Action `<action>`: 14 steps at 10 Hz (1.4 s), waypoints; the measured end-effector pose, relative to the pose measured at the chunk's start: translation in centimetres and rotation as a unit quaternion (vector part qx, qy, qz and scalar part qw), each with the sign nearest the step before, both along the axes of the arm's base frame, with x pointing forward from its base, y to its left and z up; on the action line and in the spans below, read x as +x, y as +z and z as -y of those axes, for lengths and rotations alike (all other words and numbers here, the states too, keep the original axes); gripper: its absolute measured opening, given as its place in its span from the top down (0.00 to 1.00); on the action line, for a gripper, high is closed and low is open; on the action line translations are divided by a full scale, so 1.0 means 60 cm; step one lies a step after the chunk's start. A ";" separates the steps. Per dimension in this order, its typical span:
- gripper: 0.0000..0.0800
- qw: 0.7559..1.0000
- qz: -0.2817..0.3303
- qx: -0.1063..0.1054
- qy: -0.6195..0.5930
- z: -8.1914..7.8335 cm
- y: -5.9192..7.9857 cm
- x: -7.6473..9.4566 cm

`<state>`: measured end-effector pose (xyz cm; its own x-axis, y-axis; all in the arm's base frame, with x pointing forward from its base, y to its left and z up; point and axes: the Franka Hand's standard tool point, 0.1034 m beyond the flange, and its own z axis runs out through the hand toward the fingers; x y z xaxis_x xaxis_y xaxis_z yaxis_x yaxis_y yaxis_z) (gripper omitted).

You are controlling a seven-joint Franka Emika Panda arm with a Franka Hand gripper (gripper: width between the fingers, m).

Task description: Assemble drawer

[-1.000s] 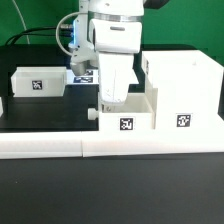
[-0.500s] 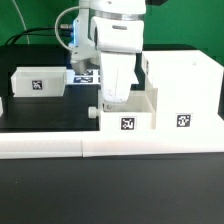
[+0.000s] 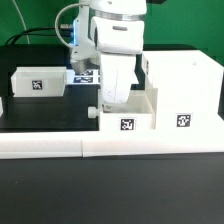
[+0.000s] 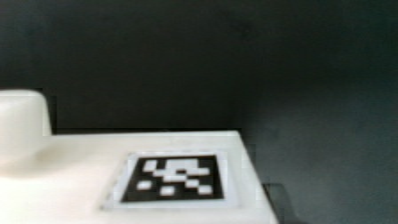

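Note:
A small open-top tray with a tag on its front and a knob on its side stands against the tall boxy shell. My gripper reaches down into this tray. Its fingertips are hidden by the tray walls, so I cannot tell whether they are open or shut. The wrist view shows the tray's tagged face and its knob up close. A second tray with a tag stands apart at the exterior view's left.
A long low white border wall runs along the front, just before the tray and shell. The marker board lies on the black table behind my arm.

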<state>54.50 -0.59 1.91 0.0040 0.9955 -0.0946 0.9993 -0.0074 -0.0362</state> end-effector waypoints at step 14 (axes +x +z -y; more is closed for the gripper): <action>0.95 1.000 0.016 0.004 -0.024 -0.001 -0.006 -0.004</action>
<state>54.28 -0.55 1.57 0.0551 0.9947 -0.0863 0.9984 -0.0556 -0.0040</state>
